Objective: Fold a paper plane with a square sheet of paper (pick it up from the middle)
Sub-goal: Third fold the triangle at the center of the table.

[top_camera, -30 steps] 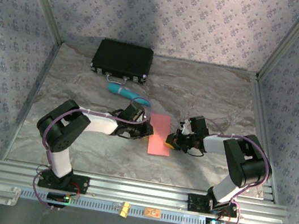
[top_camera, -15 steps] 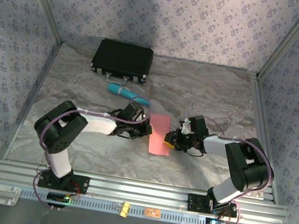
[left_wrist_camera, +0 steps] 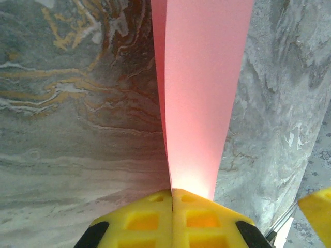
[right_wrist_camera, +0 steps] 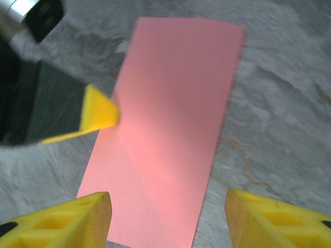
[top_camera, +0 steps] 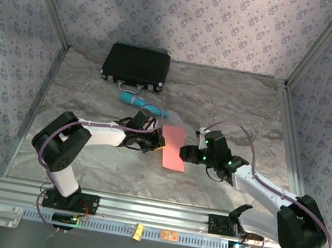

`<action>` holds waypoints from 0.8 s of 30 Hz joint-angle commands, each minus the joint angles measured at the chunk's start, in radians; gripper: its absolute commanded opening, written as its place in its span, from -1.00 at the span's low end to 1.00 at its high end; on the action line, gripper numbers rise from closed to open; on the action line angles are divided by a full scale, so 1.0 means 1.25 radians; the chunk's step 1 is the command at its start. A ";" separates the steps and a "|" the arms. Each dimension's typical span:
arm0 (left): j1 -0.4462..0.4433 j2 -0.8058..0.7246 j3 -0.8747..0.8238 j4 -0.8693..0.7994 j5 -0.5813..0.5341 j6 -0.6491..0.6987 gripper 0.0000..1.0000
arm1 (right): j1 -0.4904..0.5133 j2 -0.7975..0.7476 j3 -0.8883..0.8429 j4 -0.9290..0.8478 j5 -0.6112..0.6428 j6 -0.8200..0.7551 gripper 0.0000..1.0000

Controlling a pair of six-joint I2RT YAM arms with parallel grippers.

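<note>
Arms bend inward from the near rail, the left pincer pinching the folded square sheet of paper mid-bench at its left edge, yellow pads pressed together on it in the wrist view, the right pincer spread at its right edge, teal cylinder and black case beyond.

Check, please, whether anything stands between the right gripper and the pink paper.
Nothing visible does: the open right gripper looks straight onto the bare pink paper. The left gripper is shut on the paper's opposite edge, clear of that path.

The square sheet of paper is lying mid-table; folded in half, it is forming a narrow salmon-pink rectangle.
</note>
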 commanded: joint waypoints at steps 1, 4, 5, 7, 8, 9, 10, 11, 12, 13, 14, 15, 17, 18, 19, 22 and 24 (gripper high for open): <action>0.010 -0.016 0.031 -0.026 0.023 -0.013 -0.94 | 0.119 -0.026 -0.035 0.062 0.144 -0.219 0.23; 0.013 -0.015 0.034 -0.023 0.028 -0.015 -0.94 | 0.226 -0.015 -0.041 0.105 0.257 -0.312 0.23; 0.013 -0.015 0.036 -0.024 0.031 -0.015 -0.94 | 0.254 -0.005 -0.036 0.107 0.278 -0.333 0.23; 0.014 -0.012 0.038 -0.022 0.038 -0.014 -0.94 | 0.299 0.017 -0.028 0.119 0.310 -0.365 0.20; 0.016 -0.012 0.038 -0.023 0.038 -0.013 -0.94 | 0.329 0.033 -0.026 0.130 0.336 -0.380 0.18; 0.015 -0.013 0.037 -0.022 0.036 -0.013 -0.94 | 0.354 0.049 -0.025 0.150 0.375 -0.389 0.18; 0.016 -0.015 0.036 -0.023 0.033 -0.013 -0.94 | 0.381 0.071 -0.024 0.178 0.427 -0.395 0.18; 0.015 -0.017 0.034 -0.023 0.029 -0.013 -0.94 | 0.403 0.096 -0.023 0.206 0.461 -0.403 0.18; 0.015 -0.019 0.029 -0.021 0.028 -0.014 -0.93 | 0.417 0.120 -0.019 0.225 0.491 -0.406 0.18; 0.015 -0.020 0.028 -0.021 0.027 -0.014 -0.93 | 0.433 0.148 -0.010 0.235 0.531 -0.407 0.18; 0.015 -0.019 0.028 -0.021 0.029 -0.013 -0.93 | 0.446 0.176 0.001 0.234 0.556 -0.408 0.18; 0.017 -0.021 0.029 -0.022 0.032 -0.011 -0.93 | 0.454 0.196 0.011 0.233 0.577 -0.408 0.17; 0.016 -0.022 0.029 -0.026 0.030 -0.008 -0.93 | 0.471 0.230 0.023 0.241 0.599 -0.412 0.15; 0.016 -0.022 0.028 -0.026 0.030 -0.008 -0.92 | 0.479 0.243 0.024 0.250 0.629 -0.409 0.14; 0.016 -0.022 0.026 -0.025 0.030 -0.007 -0.92 | 0.486 0.252 0.021 0.264 0.656 -0.405 0.14; 0.017 -0.022 0.019 -0.021 0.027 -0.011 -0.93 | 0.493 0.266 0.025 0.257 0.694 -0.398 0.14; 0.017 -0.025 0.017 -0.016 0.029 -0.011 -0.93 | 0.491 0.274 0.033 0.227 0.697 -0.389 0.09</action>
